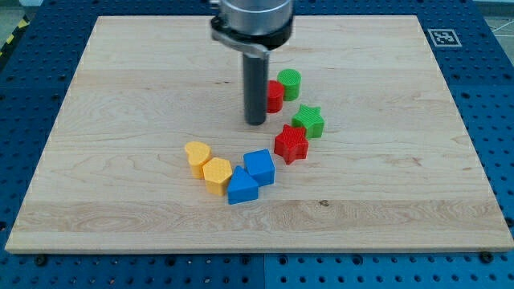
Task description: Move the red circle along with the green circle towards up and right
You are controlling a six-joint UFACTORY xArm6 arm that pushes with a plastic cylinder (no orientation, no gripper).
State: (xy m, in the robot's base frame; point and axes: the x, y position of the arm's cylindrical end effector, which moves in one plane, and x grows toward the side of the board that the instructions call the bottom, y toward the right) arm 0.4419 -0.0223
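The red circle (pixel 275 97) sits just above the board's middle, partly hidden behind my rod. The green circle (pixel 289 83) touches it on its upper right. My tip (pixel 255 123) rests on the board just left of and slightly below the red circle, close against it.
A green star (pixel 308 121) and a red star (pixel 291 144) lie below and right of the circles. A blue cube (pixel 259 167), a blue triangle-like block (pixel 242 187), a yellow hexagon (pixel 217 175) and a yellow heart (pixel 197 156) form an arc lower left. The wooden board (pixel 120 96) ends on a blue pegboard.
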